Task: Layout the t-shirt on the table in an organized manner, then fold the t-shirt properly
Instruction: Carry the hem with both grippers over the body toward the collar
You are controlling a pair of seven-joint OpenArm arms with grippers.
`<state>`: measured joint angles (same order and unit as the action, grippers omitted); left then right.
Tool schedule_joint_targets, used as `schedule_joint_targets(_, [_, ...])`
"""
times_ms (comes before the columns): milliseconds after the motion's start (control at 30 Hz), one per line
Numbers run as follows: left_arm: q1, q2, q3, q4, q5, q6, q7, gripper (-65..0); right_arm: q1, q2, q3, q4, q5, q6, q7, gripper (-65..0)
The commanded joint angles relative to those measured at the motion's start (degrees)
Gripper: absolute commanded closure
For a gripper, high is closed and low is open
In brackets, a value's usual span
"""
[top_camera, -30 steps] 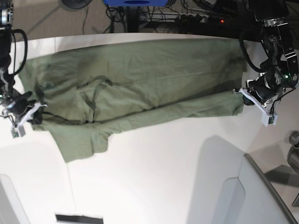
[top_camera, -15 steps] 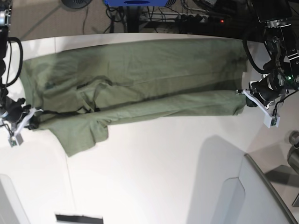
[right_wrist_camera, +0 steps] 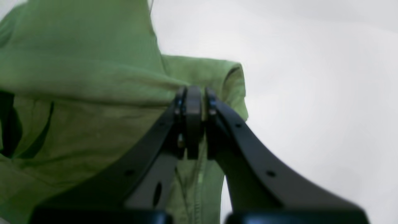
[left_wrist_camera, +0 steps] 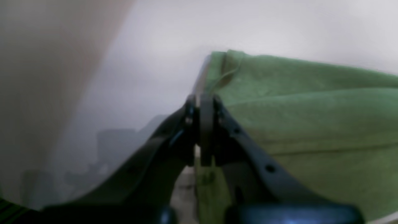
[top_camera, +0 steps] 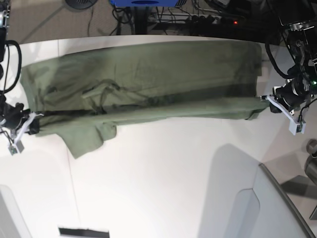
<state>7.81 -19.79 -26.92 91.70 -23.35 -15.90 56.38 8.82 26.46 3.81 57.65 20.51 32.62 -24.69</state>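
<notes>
The olive-green t-shirt point(top_camera: 148, 84) is stretched lengthwise across the far half of the white table point(top_camera: 173, 168), its near layer folded over in a long straight band. One sleeve flap point(top_camera: 86, 139) hangs toward me at the left. My left gripper point(top_camera: 270, 105) is shut on the shirt's right end; in the left wrist view the shut left gripper point(left_wrist_camera: 206, 104) pinches a hem of the t-shirt point(left_wrist_camera: 311, 124). My right gripper point(top_camera: 30, 123) is shut on the shirt's left end. The right wrist view shows this right gripper point(right_wrist_camera: 193, 95) clamping bunched t-shirt cloth point(right_wrist_camera: 77, 93).
Cables and a power strip point(top_camera: 213, 19) lie on the floor beyond the table's far edge. A pale curved panel point(top_camera: 282, 203) stands at the lower right. A black strip point(top_camera: 84, 232) lies near the table's front, by a thin seam point(top_camera: 74, 193).
Both grippers have moved outward, away from each other, still holding the shirt. The cloth between them has been pulled tauter and the folded band has straightened.
</notes>
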Motion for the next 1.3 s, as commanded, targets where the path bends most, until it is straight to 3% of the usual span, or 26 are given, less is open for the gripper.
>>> schedule_joint_targets(0, [-0.39, -0.91, -0.38, 0.48, 0.10, 0.21, -0.86, 0.0, 1.16, 1.28, 0.63, 1.03, 0.37, -0.05, 1.08, 0.0])
schedule_joint_targets(300, [1.11, 0.23, 0.06, 0.74, 0.10, -0.06, -0.95, 0.0, 0.28, 1.19, 0.71, 0.95, 0.45, -0.05, -0.50, 0.0])
schedule_joint_targets(467, [2.96, 1.73, 0.06, 0.65, 0.37, -3.75, -1.04, 0.0, -1.21, 1.01, 3.09, 1.03, 0.45, -0.05, -1.20, 0.0])
schedule_joint_targets(567, [4.36, 2.60, -0.03, 0.65, 0.54, -3.84, -1.13, 0.0, -1.57, 0.84, 5.28, 1.03, 0.45, 0.13, -3.31, 0.0])
schedule_joint_targets(1033, [4.80, 2.69, -0.03, 0.30, 0.54, -4.10, -1.30, 0.0, -3.68, -0.13, 5.28, 0.86, 0.45, 0.13, -3.58, 0.0])
schedule_joint_targets(1267, [4.89, 3.57, 0.15, -1.90, 0.54, -3.92, -5.08, 0.0, -3.76, -0.39, 5.20, 0.77, 0.45, 0.13, -3.58, 0.0])
